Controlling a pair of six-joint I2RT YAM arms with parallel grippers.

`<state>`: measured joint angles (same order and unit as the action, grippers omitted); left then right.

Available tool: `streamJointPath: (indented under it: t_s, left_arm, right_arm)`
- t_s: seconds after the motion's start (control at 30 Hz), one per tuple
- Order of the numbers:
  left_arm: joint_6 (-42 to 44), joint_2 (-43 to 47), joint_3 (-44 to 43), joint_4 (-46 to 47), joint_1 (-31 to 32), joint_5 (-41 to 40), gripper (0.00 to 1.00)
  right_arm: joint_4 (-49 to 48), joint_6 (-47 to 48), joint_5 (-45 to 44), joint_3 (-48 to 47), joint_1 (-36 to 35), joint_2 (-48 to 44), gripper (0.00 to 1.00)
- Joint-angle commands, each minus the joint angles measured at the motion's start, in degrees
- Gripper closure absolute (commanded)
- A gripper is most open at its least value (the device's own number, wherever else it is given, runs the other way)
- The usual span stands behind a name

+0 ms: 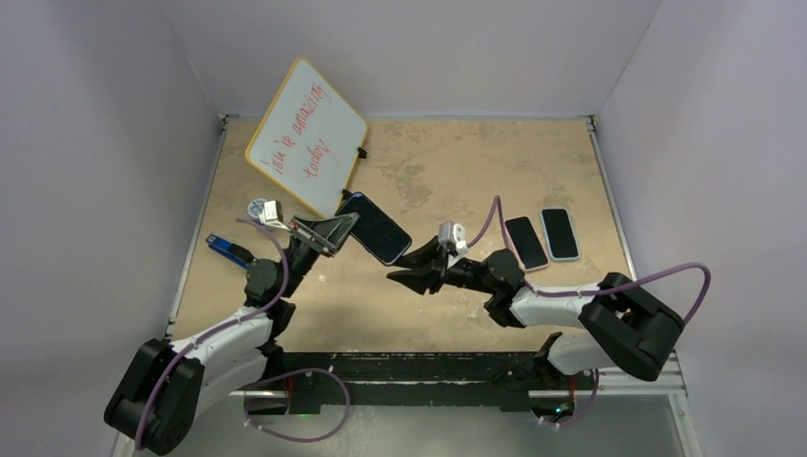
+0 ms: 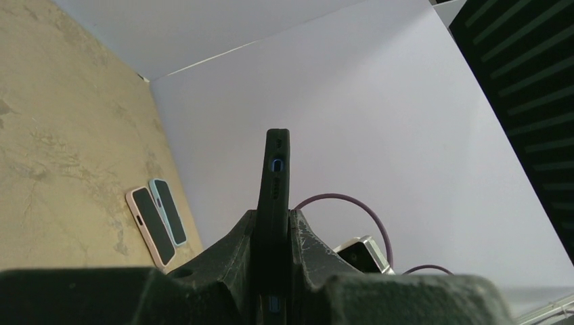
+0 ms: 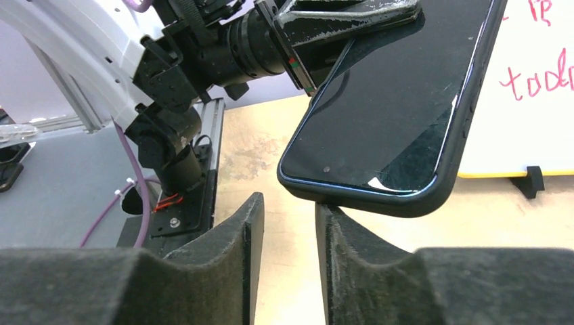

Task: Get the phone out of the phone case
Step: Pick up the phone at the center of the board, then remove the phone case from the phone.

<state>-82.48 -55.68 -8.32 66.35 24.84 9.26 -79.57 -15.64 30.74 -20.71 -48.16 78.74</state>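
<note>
Top external: left gripper (image 1: 344,227) pinches the phone (image 1: 378,228), case (image 3: 423,203) on, by one end and holds it in the air above the table (image 1: 457,171). Its long axis runs down toward the right gripper (image 1: 400,267), the free arm. Right wrist: phone's free corner sits just above the fingers (image 3: 345,257), which are slightly spread with nothing between. That arm reaches low across, pointing up at the corner.

Wears white shells (image 1: 224,335) just beyond the mounting rail (image 1: 419,367), with black joints and blocky black housings (image 1: 633,328) at the rail's two ends. Trails purple cables (image 1: 666,276) (looped once below the rail). Ends in scuffed black wedge fingers (image 3: 223,271).
</note>
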Motion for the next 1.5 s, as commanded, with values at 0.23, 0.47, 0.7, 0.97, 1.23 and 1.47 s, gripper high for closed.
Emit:
streamJointPath:
  t_s: [0.23,0.47,0.7,0.97,1.23,1.47]
  left_arm:
    - [2.1,0.6,-1.3,12.3,0.4,3.7,1.0]
    - [1.9,0.7,-1.0,13.3,0.5,4.0,1.0]
    - [2.1,0.7,-0.9,13.5,0.5,4.0,1.0]
    - [2.3,0.3,-0.6,12.9,0.5,3.4,1.0]
    - [1.4,-0.6,-1.2,11.7,0.6,4.5,1.0]
    - [-0.3,-1.6,-2.2,6.7,0.6,6.5,1.0]
  right_arm:
    - [-19.7,-11.9,-4.1,1.0,0.0,1.2,0.46]
    - [-26.1,-15.8,-4.9,0.4,0.0,3.5,0.43]
    - [-27.0,-17.0,-4.2,-0.4,0.0,2.4,0.43]
    - [-27.2,-18.1,-3.1,-1.0,0.0,0.7,0.41]
    - [-26.3,-16.5,-3.2,-1.5,0.0,0.8,0.45]
    - [-20.5,-9.5,-0.1,-2.2,0.0,0.3,0.65]
